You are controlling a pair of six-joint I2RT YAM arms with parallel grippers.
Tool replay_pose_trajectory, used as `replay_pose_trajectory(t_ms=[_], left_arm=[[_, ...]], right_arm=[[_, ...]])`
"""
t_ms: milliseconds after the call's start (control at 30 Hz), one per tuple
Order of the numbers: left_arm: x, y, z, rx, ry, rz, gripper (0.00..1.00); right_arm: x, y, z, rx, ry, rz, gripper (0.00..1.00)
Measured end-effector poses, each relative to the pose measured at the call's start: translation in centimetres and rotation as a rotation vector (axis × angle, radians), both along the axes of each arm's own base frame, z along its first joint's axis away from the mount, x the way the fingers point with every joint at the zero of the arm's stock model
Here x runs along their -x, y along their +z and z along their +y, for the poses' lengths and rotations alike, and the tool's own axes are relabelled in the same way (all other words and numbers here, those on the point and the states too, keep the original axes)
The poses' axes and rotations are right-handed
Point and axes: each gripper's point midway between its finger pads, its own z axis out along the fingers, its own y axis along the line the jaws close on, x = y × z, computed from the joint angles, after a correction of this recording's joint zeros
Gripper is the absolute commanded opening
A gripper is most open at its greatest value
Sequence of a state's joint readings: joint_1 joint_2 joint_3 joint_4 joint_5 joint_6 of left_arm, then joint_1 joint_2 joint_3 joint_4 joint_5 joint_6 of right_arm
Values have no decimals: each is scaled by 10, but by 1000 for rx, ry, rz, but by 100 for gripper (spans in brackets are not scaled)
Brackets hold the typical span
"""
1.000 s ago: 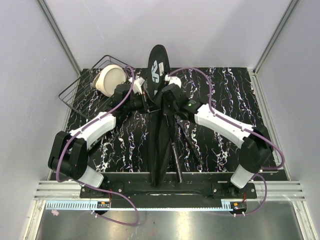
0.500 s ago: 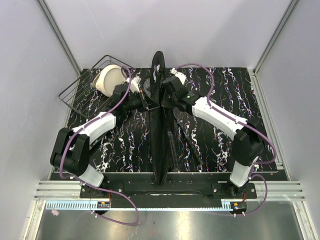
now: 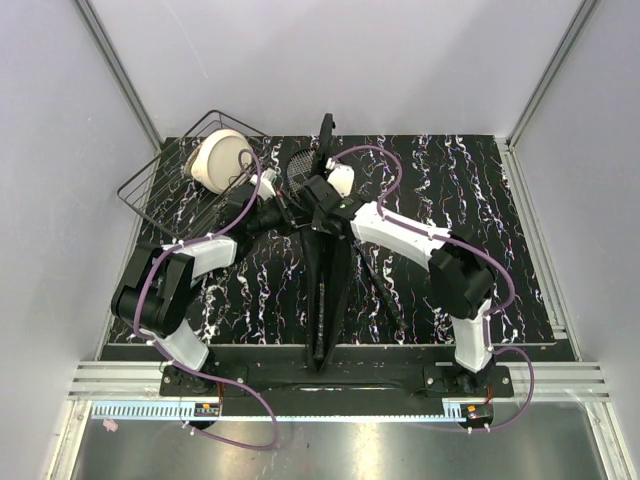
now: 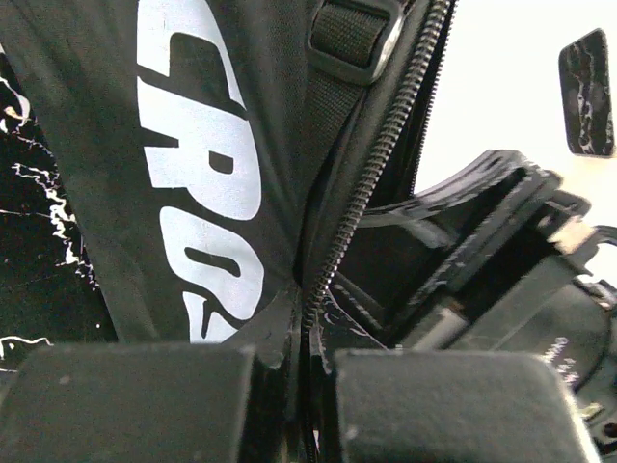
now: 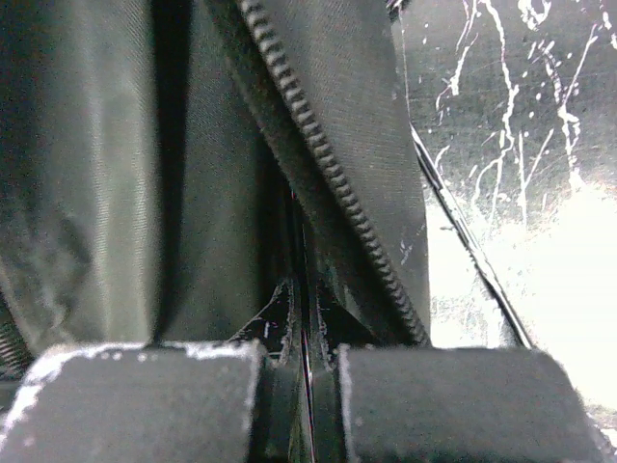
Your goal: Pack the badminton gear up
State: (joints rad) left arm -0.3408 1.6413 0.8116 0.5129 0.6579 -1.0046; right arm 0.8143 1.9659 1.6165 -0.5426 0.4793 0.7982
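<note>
From above, the bag (image 3: 322,300) stands on edge mid-table. A racket head (image 3: 302,166) shows beside its far end; we cannot tell if it is inside.

At the left wrist, the left gripper (image 4: 299,362) is pinched tight on bag fabric by the zipper (image 4: 376,164).

At the right wrist, the right gripper (image 5: 301,362) is clamped on a racket's shaft. If the fabric slips, we judge the bag could flop. Its inside is dark.

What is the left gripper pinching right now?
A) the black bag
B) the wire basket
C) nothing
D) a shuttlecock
A: the left wrist view shows the left gripper shut on the bag fabric beside the zipper.
</note>
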Motion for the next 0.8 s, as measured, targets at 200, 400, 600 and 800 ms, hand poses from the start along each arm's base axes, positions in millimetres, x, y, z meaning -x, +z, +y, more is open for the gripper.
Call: replay_pose_trajectory(t_ms=[200, 400, 600, 800], left_arm=[[-1, 3, 4, 18, -6, 0, 0], [4, -4, 14, -34, -17, 9, 0], [16, -3, 24, -182, -50, 19, 0], [12, -3, 38, -308, -10, 19, 0]], right_arm=[[-10, -10, -2, 114, 62, -64, 1], [-9, -18, 0, 169, 179, -73, 65], [23, 6, 5, 52, 441, 40, 77], [76, 92, -31, -76, 571, -95, 82]])
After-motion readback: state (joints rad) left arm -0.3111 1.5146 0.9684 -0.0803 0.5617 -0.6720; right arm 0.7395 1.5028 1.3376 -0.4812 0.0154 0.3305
